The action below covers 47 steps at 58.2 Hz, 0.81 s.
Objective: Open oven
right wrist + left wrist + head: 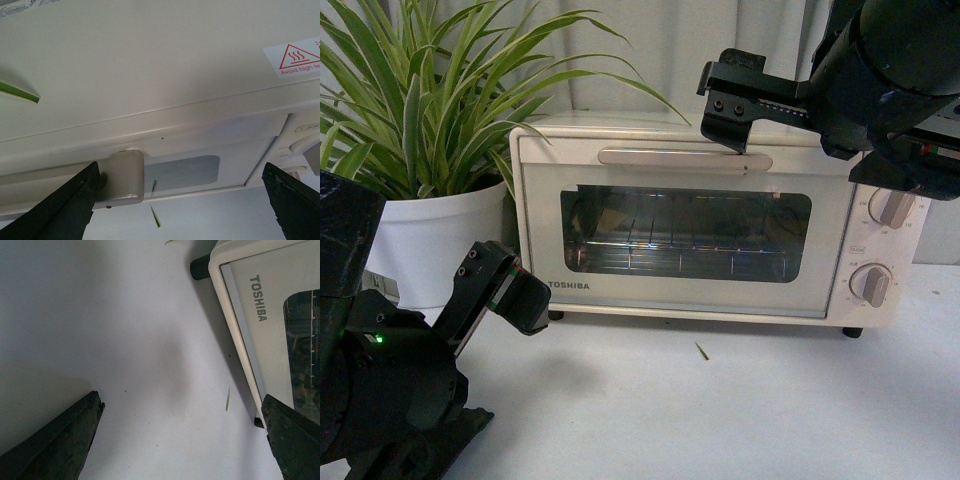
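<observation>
**Oven Shut, Both Grippers Spread**

Front view: the oven stood on the white table, door closed. The right gripper hovered at its bar handle. The left gripper hung low near the door's corner.

Left wrist view: its fingers gaped wide above the table.

Right wrist view: the fingers were spread, one beside the handle's end.

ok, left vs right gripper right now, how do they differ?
Left gripper sits low, off the oven's bottom left corner; right gripper is high, at the handle's right end. Left has bare table between its fingers; right has the handle's end post between its. Both are open, holding nothing.
</observation>
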Motion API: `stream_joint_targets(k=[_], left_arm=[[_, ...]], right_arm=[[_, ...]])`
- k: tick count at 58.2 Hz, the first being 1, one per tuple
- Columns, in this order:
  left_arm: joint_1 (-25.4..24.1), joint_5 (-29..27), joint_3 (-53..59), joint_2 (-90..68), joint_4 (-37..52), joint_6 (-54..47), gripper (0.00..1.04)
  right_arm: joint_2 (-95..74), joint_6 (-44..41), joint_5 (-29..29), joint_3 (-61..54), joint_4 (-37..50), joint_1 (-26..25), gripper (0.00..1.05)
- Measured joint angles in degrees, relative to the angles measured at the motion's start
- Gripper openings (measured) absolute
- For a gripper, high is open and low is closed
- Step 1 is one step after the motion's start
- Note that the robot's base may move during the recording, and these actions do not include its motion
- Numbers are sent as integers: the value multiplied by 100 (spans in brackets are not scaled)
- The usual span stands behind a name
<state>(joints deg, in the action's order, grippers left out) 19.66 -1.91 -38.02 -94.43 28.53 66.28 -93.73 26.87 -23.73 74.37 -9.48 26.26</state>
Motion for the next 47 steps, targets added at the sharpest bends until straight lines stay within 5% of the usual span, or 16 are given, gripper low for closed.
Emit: stream_joint_targets(k=[22,47], left_arm=[[-4,0,26,24,0,4,98],[-7,-9,42,33,0,39,98]], right_arm=[[131,-164,138,-105,-326,168,95],[767,-271,684,-1526,645,326,95]])
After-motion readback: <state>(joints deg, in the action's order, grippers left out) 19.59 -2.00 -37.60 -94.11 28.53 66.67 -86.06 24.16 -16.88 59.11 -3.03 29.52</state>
